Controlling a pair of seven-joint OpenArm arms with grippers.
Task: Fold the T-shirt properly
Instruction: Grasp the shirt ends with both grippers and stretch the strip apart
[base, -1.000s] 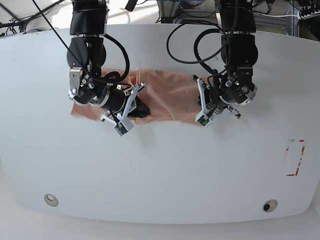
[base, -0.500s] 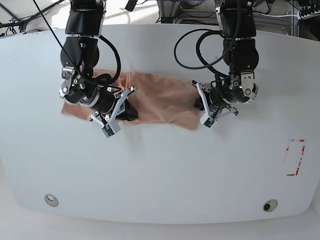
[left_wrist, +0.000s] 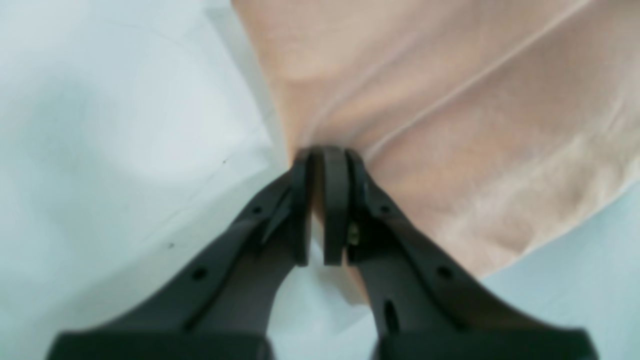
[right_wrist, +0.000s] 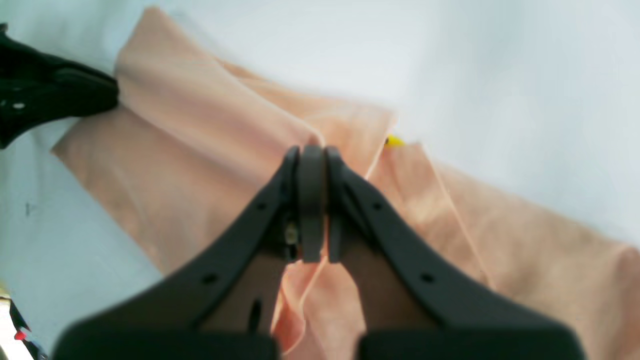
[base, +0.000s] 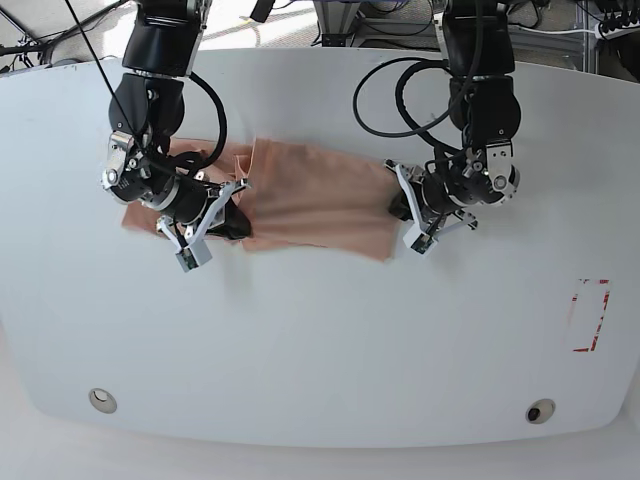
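Nearest the base camera, the white, smooth, round-edged tabletop (base: 320, 340) lies bare apart from a small red-outlined rectangle (base: 590, 315) marked near its right edge and two round fittings (base: 101, 400) set into the near rim. Farther back, across the middle, lies the soft salmon-peach cotton T-shirt (base: 310, 200), gathered into a long, wrinkled band that runs from one arm to the other.

At the band's right end in the base view, the left tool (base: 400, 207) is clamped tight on the cloth's edge; the left wrist view shows its black fingers (left_wrist: 335, 200) pressed together with peach fabric pinched between them and creases fanning out from the pinch. At the other end of the band, the right tool (right_wrist: 312, 200) is likewise closed on the T-shirt, its pads meeting over a raised fold (the wrist picture is soft, so the exact layer caught cannot be told). Just beyond that fold a speck of yellow (right_wrist: 394, 141) peeks out from under a fabric edge. In the same wrist view the far end of the garment reaches the other arm's black tool at upper left.

Behind the T-shirt both black arms rise, with looping black cables (base: 400, 100), toward the tabletop's far edge.
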